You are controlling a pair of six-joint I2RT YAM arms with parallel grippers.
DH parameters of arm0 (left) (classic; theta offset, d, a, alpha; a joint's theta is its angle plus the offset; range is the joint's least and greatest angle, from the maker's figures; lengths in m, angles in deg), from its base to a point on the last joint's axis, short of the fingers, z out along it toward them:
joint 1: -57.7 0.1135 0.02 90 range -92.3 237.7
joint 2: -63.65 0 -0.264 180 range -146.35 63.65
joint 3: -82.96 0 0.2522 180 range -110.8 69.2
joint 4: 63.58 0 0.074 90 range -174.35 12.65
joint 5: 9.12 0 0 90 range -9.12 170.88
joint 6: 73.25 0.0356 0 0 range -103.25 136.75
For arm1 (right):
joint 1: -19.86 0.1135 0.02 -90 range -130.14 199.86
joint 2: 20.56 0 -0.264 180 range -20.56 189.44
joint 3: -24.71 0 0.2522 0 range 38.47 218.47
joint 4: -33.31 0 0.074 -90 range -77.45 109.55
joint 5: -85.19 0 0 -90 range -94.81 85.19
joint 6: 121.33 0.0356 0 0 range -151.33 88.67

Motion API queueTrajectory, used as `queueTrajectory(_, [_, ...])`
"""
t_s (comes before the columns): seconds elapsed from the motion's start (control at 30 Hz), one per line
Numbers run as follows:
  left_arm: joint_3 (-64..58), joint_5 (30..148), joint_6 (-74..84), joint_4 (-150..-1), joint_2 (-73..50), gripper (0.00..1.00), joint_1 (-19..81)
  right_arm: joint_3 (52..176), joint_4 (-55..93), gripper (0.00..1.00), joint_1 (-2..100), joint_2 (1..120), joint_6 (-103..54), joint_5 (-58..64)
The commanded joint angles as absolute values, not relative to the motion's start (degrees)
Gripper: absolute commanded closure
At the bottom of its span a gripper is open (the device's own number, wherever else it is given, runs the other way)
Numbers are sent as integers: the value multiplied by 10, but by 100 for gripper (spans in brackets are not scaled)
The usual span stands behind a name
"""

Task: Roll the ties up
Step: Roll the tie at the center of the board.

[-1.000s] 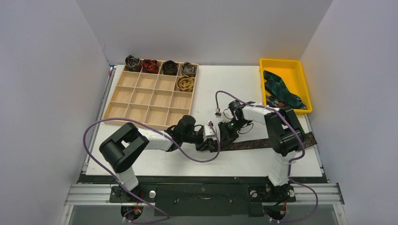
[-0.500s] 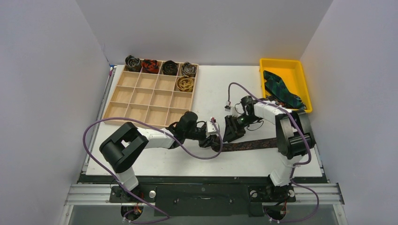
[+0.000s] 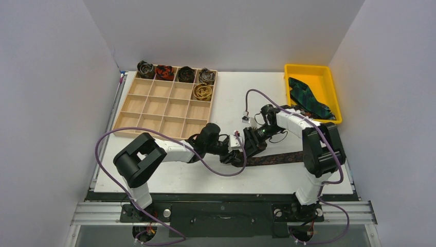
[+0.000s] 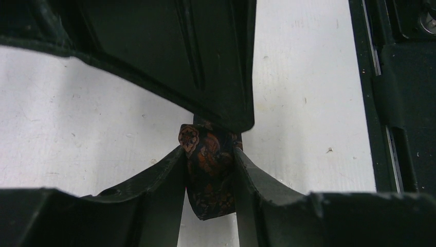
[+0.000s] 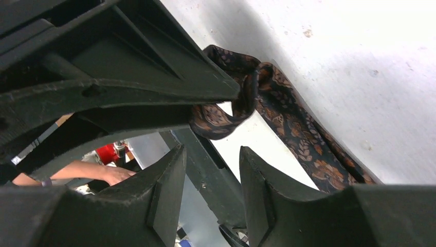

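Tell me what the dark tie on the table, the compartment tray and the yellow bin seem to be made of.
The tie: woven fabric, perhaps silk or polyester; dark with an orange paisley pattern, and it folds limply. The compartment tray: pale wood, possibly plywood; matte, with thin dividers. The yellow bin: moulded plastic by its look; smooth, evenly coloured, with a rounded rim.

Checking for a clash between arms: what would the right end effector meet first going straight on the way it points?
Probably the curled end of the brown tie, pinched by the left end effector just ahead of the right end effector, whose jaws stand open; depth is unclear.
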State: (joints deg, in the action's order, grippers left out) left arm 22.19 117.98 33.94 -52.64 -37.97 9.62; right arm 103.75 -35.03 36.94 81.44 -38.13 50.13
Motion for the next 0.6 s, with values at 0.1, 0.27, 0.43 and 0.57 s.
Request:
queueTrajectory(0.1, [190,1182,344,-525,-392,66,86,1062,-299,61,398,832,-337,470])
queueTrajectory(0.27, [186,1175,342,-531,-393,66,84,1060,-291,69,399,832,-330,459])
queueTrajectory(0.43, [188,1175,332,-527,-388,64,84,1052,-291,100,398,835,-333,455])
queueTrajectory(0.57, [215,1170,329,-516,-367,37,93,1043,-292,100,387,829,-343,458])
